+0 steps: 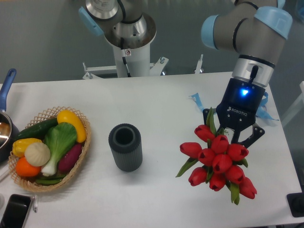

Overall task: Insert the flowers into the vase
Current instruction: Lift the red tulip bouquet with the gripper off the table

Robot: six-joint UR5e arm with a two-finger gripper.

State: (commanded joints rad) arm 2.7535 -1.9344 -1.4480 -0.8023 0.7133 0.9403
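Observation:
The flowers [218, 161] are a bunch of red tulip buds with green leaves at the right of the table. Their stems run up under my gripper [232, 135] and are hidden by it. The gripper's fingers stand on either side of the stems, shut on the bunch just above the buds. The vase [125, 147], a dark grey ribbed cylinder with an open round mouth, stands upright at the table's middle. It is well to the left of the flowers and apart from them.
A wicker basket [83, 147] of toy vegetables sits at the left. A pot with a blue handle [5, 85] is at the left edge and a black phone [14, 211] at the front left. A black object [297, 204] lies at the front right corner.

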